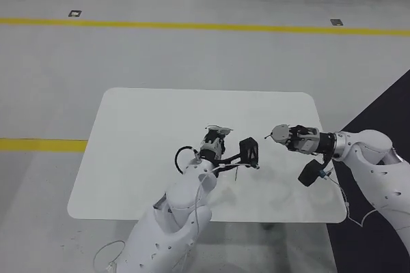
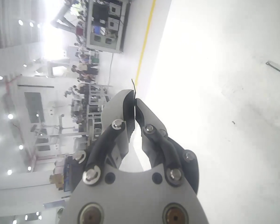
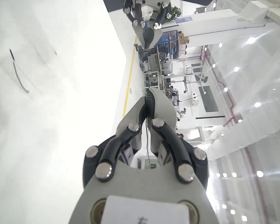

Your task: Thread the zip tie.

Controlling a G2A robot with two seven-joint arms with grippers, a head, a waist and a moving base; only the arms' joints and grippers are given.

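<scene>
Over white table: thin black plastic zip tie pinched by left gripper; right gripper, clamping black strand, pointed at it, apart.

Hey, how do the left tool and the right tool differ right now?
From above, the left tool points away from the robot; the right tool points sideways toward the left one. A short end of black tie pokes past the left tool's fingertips; in the right tool a tie trails back between the fingers. Both are shut on a thin black tie, above the table.
</scene>
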